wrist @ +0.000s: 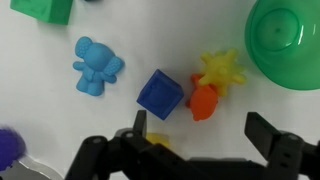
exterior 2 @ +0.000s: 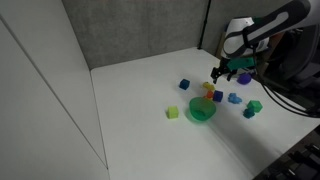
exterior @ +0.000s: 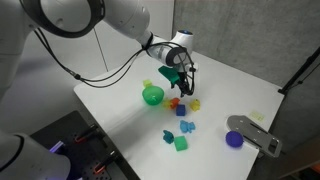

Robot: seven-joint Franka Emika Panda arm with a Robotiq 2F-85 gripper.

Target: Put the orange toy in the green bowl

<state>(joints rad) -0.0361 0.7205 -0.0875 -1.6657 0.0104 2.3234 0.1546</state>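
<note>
The pincer is shown spread wide in the wrist view, with nothing gripped. The gap between its jaws is lined up on the orange toy, which lies on the white tabletop at 12 o'clock from that gap. The wide spread is judged to be there so the toy can be straddled on the way down.

It is a crowded spot. A yellow toy is pressed against the orange one at 1 o'clock, and a blue cube is parked just beside it at 9 o'clock, so a jaw could catch either neighbour.

The green bowl waits near at 2 o'clock, and nothing is seen in the part that shows. In an exterior view the pincer is held just above the cluster beside the bowl.
</note>
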